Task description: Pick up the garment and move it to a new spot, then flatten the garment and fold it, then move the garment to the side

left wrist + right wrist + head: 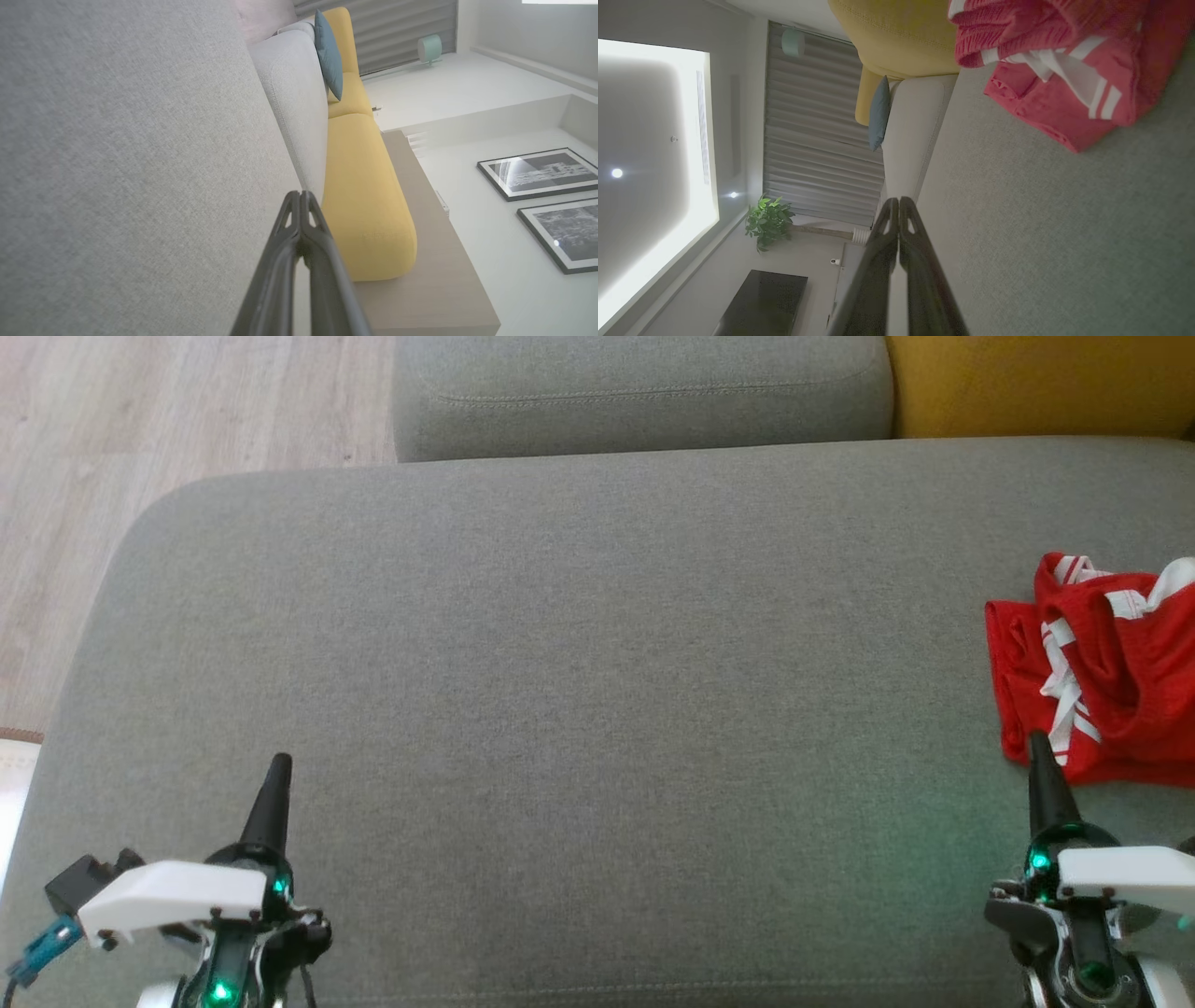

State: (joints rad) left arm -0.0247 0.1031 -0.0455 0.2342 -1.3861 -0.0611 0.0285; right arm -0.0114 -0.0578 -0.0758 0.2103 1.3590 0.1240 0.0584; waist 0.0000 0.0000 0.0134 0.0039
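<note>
The red garment (1106,663), trimmed with white stripes, lies bunched in loose overlapping layers at the right edge of the grey seat cushion (579,663), about midway between its near and far edges. It is neither spread flat nor a tidy fold. The left gripper (278,763) sits over the near left corner of the cushion with its jaws pressed together and nothing in them. The right gripper (1038,739) sits near the near right corner, jaws likewise closed and empty. Its tip points at the garment's near hem, and the right wrist view shows bare cushion between the two.

This lie fits two stages: a heap at the side waiting to be picked up and carried to the open middle, or a garment already set aside after a loose fold. The rumpled layers lean towards the former, but the pictures do not settle it. Any grasp would need the right jaws to part first and close on a raised ridge of cloth.
</note>
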